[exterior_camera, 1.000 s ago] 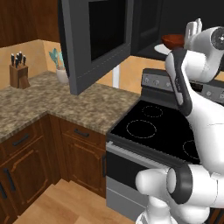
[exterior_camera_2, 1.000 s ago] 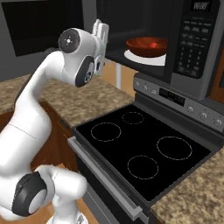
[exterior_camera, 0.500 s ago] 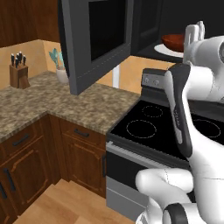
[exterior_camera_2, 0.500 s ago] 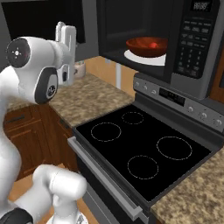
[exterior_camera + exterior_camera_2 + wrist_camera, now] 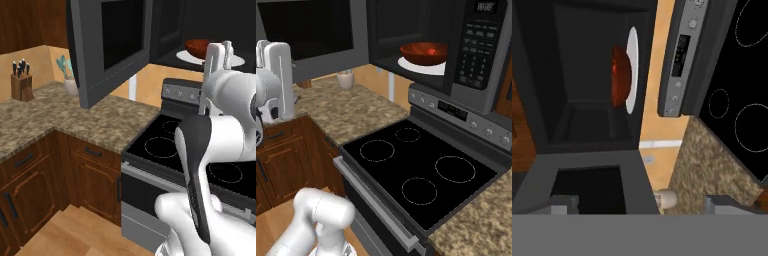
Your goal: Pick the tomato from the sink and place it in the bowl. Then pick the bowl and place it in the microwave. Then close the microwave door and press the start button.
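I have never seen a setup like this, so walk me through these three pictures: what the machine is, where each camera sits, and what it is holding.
This is a rendered kitchen with a white robot arm on a driving base. Two cameras ride on the base, behind the arm to its left and right, looking forward over a black glass-top stove. The third sits on the hand and is rolled sideways.

Above the stove the microwave stands with its door swung open. Inside, a wooden bowl sits on a white plate, with the red tomato in it.

On the granite counter stand a knife block and a pale jar.

The gripper is open and holds nothing.
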Tool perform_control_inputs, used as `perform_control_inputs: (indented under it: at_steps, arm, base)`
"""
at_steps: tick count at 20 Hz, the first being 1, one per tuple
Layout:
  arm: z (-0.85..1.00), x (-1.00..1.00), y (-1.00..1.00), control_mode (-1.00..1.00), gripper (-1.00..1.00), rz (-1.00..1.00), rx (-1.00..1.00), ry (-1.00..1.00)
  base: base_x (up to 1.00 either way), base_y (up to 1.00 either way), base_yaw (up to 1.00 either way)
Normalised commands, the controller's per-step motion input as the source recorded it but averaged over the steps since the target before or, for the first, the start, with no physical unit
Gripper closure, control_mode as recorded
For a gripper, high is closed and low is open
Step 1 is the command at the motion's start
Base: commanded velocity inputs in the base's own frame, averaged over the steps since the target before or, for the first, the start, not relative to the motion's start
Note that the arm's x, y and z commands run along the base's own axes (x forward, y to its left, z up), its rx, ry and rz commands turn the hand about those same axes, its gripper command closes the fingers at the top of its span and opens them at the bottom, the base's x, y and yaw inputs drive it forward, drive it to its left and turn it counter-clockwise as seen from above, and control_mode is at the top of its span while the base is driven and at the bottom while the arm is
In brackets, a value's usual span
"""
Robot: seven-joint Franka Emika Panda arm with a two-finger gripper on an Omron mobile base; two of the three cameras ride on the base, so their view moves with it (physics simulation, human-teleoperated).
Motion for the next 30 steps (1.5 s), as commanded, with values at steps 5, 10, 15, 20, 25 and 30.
perform_control_inputs:
  at_steps: [5, 10, 15, 20, 25, 30]
  arm:
    - [0.00, -0.99, 0.96, -1.00, -1.00, -0.13, 0.00, -0.18]
    - [0.00, -0.60, 1.00, -1.00, -1.00, -0.19, 0.00, -0.15]
    - [-0.07, 0.01, 1.00, -1.00, -1.00, -0.22, -0.01, -0.09]
    - [-0.23, 0.12, 0.98, -1.00, -1.00, -0.15, 0.02, -0.06]
    - [-0.25, 0.78, 0.72, -1.00, -1.00, -0.03, 0.00, 0.00]
    - [-0.34, 0.95, 0.48, -1.00, -1.00, 0.00, 0.00, -0.01]
  base:
    - [0.00, 0.00, 0.00]
    - [0.00, 0.00, 0.00]
    - [0.00, 0.00, 0.00]
    - [0.00, 0.00, 0.00]
    - [0.00, 0.00, 0.00]
    - [0.00, 0.00, 0.00]
